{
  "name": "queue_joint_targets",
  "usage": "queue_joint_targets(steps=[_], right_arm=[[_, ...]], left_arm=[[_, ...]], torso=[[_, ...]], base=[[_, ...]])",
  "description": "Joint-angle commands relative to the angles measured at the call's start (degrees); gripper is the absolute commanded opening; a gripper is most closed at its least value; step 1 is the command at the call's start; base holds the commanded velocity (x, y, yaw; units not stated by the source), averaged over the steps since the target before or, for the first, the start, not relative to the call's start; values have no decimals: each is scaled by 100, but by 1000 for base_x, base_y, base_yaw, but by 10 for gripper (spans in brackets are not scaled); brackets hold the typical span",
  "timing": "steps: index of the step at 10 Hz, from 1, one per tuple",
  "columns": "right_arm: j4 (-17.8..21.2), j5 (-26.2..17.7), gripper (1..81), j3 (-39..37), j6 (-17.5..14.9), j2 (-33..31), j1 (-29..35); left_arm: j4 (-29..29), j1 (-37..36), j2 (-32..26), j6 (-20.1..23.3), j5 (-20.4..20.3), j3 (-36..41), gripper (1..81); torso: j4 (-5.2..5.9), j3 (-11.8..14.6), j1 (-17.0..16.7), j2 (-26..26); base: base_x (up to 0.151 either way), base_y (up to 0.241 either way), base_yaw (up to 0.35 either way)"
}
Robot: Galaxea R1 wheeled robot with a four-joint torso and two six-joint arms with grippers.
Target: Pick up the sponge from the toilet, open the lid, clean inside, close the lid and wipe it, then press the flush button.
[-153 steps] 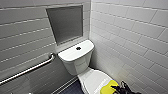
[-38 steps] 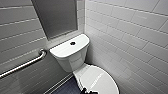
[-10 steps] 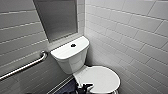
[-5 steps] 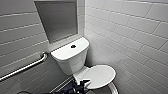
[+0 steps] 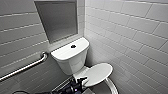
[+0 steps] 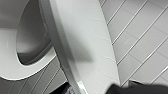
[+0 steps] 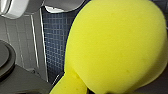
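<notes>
Yellow sponge [image 7: 117,47] held in R end effector [image 7: 75,85]; L end effector [image 5: 79,82] at half-raised lid [image 5: 98,73], grip unclear.

We see a floor of small dark-blue mosaic tiles [image 7: 56,40]; the white ceramic toilet [image 5: 72,62] carries a small dark round flush button [image 5: 73,46] on its tank top

Just beside the left gripper [image 5: 80,82], the white oval plastic lid [image 5: 98,72] looked smooth and glossy. The bright yellow peanut-shaped sponge [image 7: 117,47] was matt, finely pored foam.
</notes>
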Motion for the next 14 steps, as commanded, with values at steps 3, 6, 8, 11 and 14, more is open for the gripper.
queue_joint_targets(steps=[3, 6, 8, 11, 14], right_arm=[[-166, -32, 10, 144, -3, -249, -57], [-166, -32, 10, 162, -12, -249, -57], [-166, -32, 10, 145, -12, -258, -84], [-166, -32, 10, 135, -12, -249, -84], [-166, -32, 10, 100, -12, -223, -75]], left_arm=[[0, -868, -509, -286, -806, 272, 811], [-9, -947, -869, -453, -972, 236, 811], [-159, -982, -1124, -488, -1246, 174, 811], [-185, -947, -1380, -480, -1439, 332, 811], [-79, -746, -1388, -427, -1378, 412, 811]], torso=[[0, 0, 0, -2], [0, 2, 0, 0], [0, 2, 0, 0], [0, 2, 0, 0], [0, 2, 0, 0]], base=[[0, 0, 0], [0, 0, 0], [0, 0, 0], [0, 0, 0], [0, 0, 0]])
